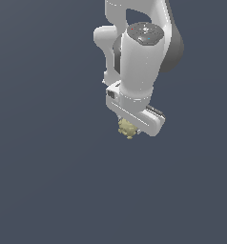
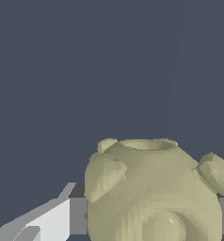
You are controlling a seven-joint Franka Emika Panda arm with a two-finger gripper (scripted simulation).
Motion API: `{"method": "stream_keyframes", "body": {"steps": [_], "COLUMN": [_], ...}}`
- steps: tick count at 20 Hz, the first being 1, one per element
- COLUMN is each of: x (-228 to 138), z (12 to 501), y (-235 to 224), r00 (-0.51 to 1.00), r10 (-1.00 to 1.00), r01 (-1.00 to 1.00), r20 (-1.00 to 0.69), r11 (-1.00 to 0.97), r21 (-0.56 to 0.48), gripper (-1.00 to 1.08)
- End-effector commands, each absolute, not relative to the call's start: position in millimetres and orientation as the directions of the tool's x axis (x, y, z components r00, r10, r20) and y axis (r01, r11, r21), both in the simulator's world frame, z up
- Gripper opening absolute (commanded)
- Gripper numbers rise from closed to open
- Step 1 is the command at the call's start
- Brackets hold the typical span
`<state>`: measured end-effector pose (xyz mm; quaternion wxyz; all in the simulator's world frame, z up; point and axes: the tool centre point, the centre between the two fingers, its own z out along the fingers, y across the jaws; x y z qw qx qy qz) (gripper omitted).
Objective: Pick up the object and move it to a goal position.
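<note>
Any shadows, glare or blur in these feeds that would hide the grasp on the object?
Exterior view: flat, even light, no cast shadow on the dark background, no blur; the object is small and half hidden under the gripper. Wrist view: sharp but coarsely faceted, no glare, soft shading only; the object fills the lower right of the frame, cut by its edge.

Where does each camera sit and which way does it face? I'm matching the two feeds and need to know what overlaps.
Exterior view: off the arm, apparently above it, looking down past the white arm onto the gripper and the plain dark floor; the arm's links and wrist show.
Wrist view: on the wrist, looking out along the fingers at the floor; of the arm, only the pale fingers and their grey pads show.
Shared: the yellowish-tan knobbly object, small under the gripper in one view, large between the fingers in the other.
</note>
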<state>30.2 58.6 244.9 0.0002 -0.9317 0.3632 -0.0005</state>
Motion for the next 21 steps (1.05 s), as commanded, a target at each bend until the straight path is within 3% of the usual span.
{"method": "stream_keyframes", "body": {"steps": [1,11,21], "x": [27,23,25], "z": [270,332,336], "y": [65,81,83], "r00": [0.736,0.736,0.737], "r10": [-0.677,-0.677,-0.676], "r01": [-0.677,-0.677,-0.676], "r20": [0.001,0.001,0.000], "r11": [-0.736,-0.736,-0.737], "r21": [0.001,0.000,0.000], "gripper": [-1.00,-1.00,-1.00]}}
